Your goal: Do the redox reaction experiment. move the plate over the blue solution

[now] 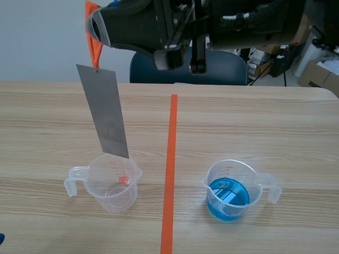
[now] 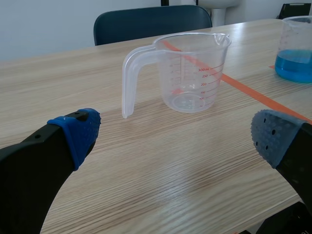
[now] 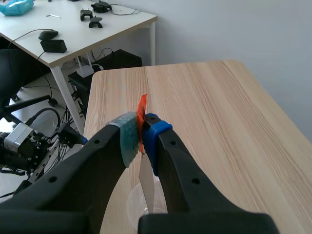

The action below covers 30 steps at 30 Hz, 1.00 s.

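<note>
A black arm stretches across the top. Its right gripper (image 1: 95, 33) pinches an orange tab (image 1: 93, 16). A grey metal plate (image 1: 104, 111) hangs from the tab, tilted. The plate's low end is just over an empty clear measuring cup (image 1: 110, 188). Across the orange tape line (image 1: 170, 174) stands a measuring cup of blue solution (image 1: 229, 193), well apart from the plate.

**A Plain, Pale Room**

A wood-grain surface (image 1: 265, 121) is filling the scene view. At twelve o'clock a blue chair (image 1: 228, 69) is standing behind its far edge; a pale wall (image 1: 37, 37) is rising at eleven. Cardboard boxes (image 1: 322, 74) are sitting at two o'clock. The right wrist view is showing a white desk (image 3: 97, 27) beside the surface.
</note>
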Each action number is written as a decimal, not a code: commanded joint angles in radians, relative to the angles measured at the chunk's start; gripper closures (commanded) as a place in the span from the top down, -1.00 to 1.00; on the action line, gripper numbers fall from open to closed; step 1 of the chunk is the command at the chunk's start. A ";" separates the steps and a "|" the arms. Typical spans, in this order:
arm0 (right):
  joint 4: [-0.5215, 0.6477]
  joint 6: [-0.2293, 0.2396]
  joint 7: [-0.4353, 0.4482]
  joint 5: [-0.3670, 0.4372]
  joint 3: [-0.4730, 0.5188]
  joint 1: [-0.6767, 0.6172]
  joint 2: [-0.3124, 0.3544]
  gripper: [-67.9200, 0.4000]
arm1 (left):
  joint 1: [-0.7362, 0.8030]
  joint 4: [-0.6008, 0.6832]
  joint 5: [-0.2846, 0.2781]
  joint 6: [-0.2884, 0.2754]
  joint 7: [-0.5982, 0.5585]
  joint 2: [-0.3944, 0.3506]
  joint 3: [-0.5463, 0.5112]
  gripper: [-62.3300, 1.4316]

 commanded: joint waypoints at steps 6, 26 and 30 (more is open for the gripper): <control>0.014 0.007 0.019 0.077 0.042 0.021 0.056 -1.00 | 0.011 0.008 -0.003 0.001 -0.046 -0.008 -0.001 1.00; 0.014 0.195 0.155 0.164 0.053 0.029 0.307 -1.00 | 0.037 0.008 -0.098 0.000 -0.046 -0.032 -0.002 1.00; 0.014 0.239 0.197 0.163 0.053 0.029 0.364 -1.00 | 0.062 0.010 -0.097 -0.001 -0.046 -0.060 -0.002 1.00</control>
